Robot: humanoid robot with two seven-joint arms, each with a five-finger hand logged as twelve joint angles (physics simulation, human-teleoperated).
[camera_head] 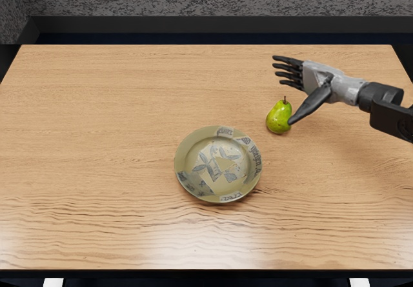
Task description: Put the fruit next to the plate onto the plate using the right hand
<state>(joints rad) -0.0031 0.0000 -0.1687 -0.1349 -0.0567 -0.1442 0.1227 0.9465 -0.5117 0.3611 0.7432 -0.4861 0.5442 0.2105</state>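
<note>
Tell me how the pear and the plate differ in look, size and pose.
The pear is plain yellow-green and rounded; the plate is olive with a grey-blue pattern. The pear stands upright, stem up; the plate lies flat. The pear is much narrower than the plate. Both rest on the wooden table, apart from each other.

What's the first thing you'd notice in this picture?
A green pear stands on the wooden table, right of the middle. The right robot hand, wide open, hovers beside it with its thumb by the pear. A patterned plate sits nearer the front, nothing on it.
</note>
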